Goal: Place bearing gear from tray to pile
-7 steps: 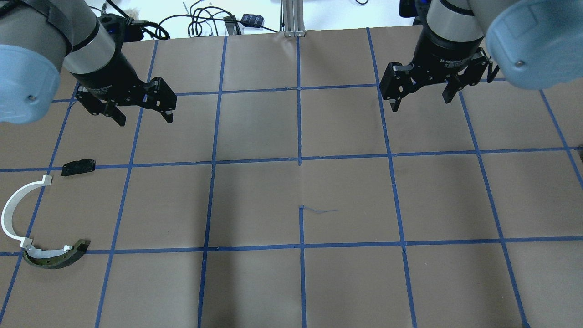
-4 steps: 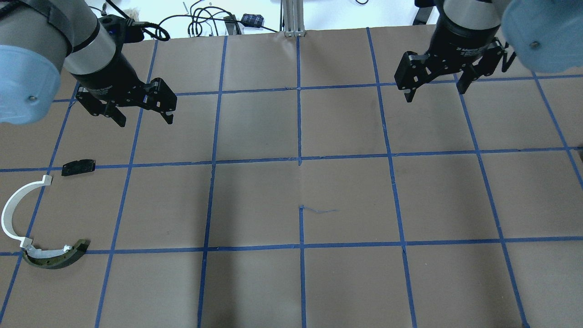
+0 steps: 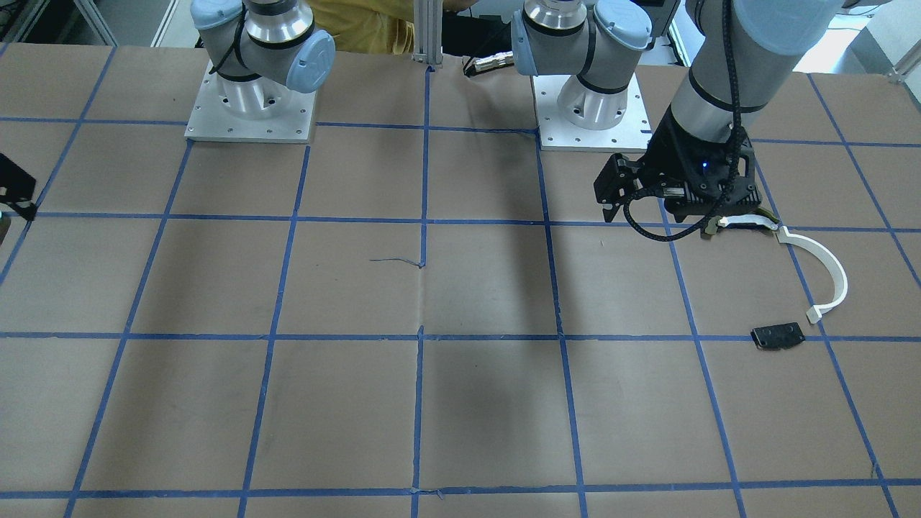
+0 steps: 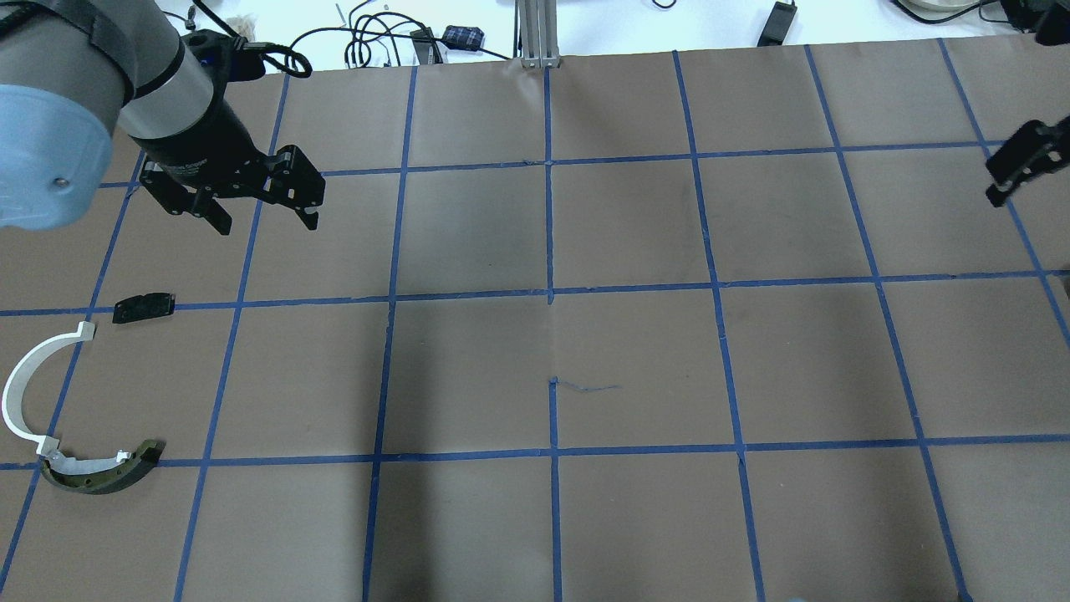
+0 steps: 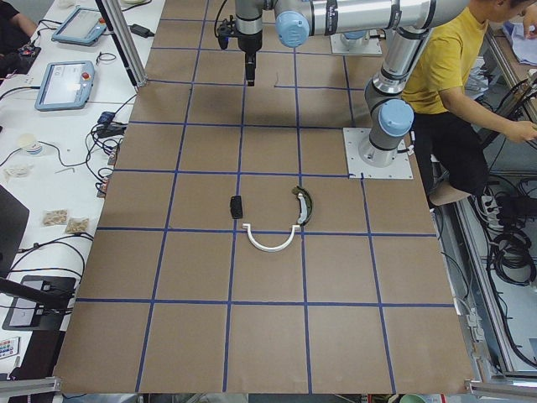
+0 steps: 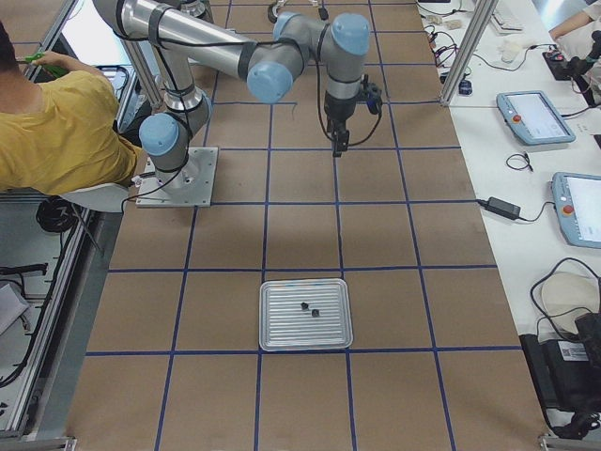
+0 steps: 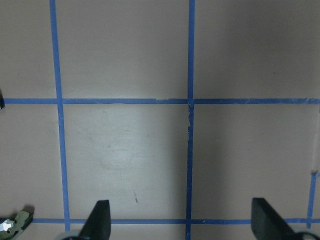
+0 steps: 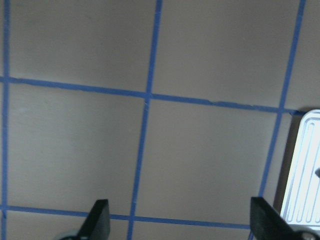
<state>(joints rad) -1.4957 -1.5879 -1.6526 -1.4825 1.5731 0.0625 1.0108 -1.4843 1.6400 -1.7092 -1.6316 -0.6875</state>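
Observation:
The pile lies at the table's left: a white arc (image 4: 8,400), a dark shoe-like piece (image 4: 104,475) and a small black plate (image 4: 144,307). My left gripper (image 4: 267,222) hangs open and empty beyond the plate, over bare paper (image 7: 182,222). My right gripper (image 8: 181,222) is open and empty, and shows only partly at the overhead view's right edge (image 4: 1013,174). The ribbed metal tray (image 6: 282,336) shows in the exterior right view, and its corner in the right wrist view (image 8: 302,170). Two small dark parts (image 6: 309,308) lie on it, too small to tell which is the bearing gear.
Brown paper with a blue tape grid (image 4: 552,293) covers the table. Cables and a metal post (image 4: 539,33) sit beyond the far edge. An operator in yellow (image 5: 449,75) sits by the robot's bases. Tablets (image 6: 535,117) lie on the side bench.
My right gripper has swung right and away, from the middle right to the overhead view's right edge, still open. The left gripper and the pile have not moved.

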